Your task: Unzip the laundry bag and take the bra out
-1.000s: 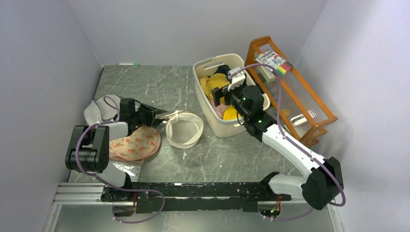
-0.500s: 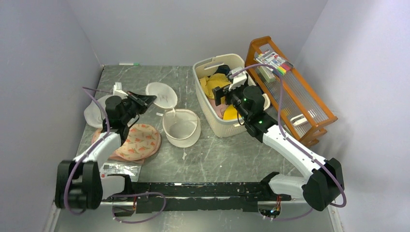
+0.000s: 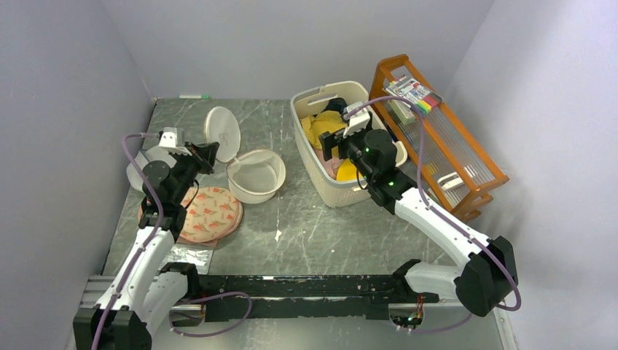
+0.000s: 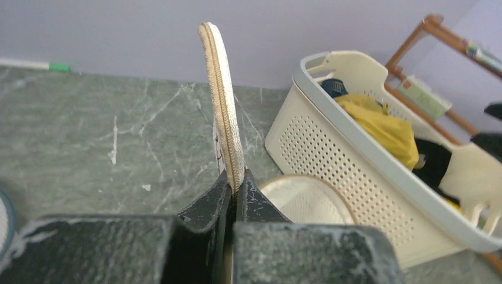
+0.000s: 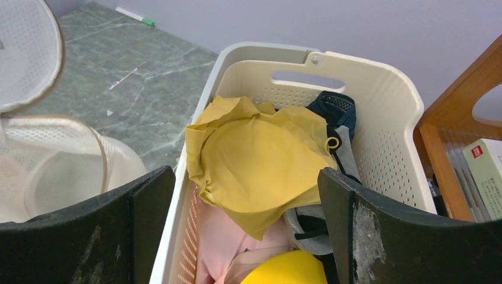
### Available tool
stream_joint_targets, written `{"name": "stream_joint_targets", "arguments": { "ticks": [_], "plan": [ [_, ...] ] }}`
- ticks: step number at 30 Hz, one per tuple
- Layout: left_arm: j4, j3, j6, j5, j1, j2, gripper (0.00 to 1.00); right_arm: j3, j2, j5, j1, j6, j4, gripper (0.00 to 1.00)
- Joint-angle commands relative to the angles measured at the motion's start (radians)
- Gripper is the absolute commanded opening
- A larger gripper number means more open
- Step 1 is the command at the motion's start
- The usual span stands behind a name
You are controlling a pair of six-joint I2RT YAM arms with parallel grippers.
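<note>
Far left of table (image 3: 328, 233): plain grey round bag (image 3: 140, 173) against the wall, partly hidden behind the left arm. A foil packet (image 3: 182, 255) lies near the arm bases.

Left claw (image 3: 206, 152): clamped on the zip edge of the laundry bag's (image 3: 255, 175) round flap. The wrist view shows the flap edge-on and upright, with both jaws pressed on it. The bag is unzipped. Its bowl half sits mouth-up on the table, just right of the flap and joined to it at one side. The inside of the bowl looks like bare mesh.

Pink printed bag (image 3: 209, 213): flat on the table, near side of the claw, just left of the bowl.

Green-capped marker (image 3: 194, 96): at the back wall.

Cream basket (image 3: 315, 157): right of the bowl, close beside it. It holds a crumpled orange-yellow cloth (image 5: 260, 160), a pale pink garment (image 5: 222, 242) and dark items.

The bra (image 5: 290, 269): rounded yellow cup at the near end of the basket, mostly cut off at the frame edge.

Right claw (image 3: 331, 142): above the basket, jaws wide apart, nothing between them.

Wooden rack (image 3: 466, 171): right of the basket, alongside it.
</note>
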Motion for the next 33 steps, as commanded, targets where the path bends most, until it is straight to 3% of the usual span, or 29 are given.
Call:
{"name": "stream_joint_targets", "arguments": {
  "ticks": [1,6,15,21,28,33],
  "plan": [
    [-0.011,-0.002,0.336,0.069,-0.052,-0.045,0.07,0.017,-0.003,0.021,0.006,0.003,-0.006,0.92],
    [-0.039,-0.025,0.527,0.074,-0.133,-0.069,0.07,-0.004,-0.018,0.018,0.006,0.004,0.022,0.92],
    [-0.190,0.040,0.930,-0.310,-0.374,-0.033,0.07,0.005,0.003,0.023,0.007,0.002,0.016,0.92],
    [-0.187,0.065,1.057,-0.433,-0.428,0.049,0.07,0.000,0.001,0.019,0.007,0.003,0.022,0.92],
    [-0.230,0.062,1.203,-0.455,-0.501,0.120,0.08,0.000,0.013,0.018,0.006,0.004,0.025,0.92],
    [-0.222,0.025,1.190,-0.418,-0.534,0.149,0.09,-0.001,0.026,0.020,0.006,0.001,0.031,0.92]
  ]
}}
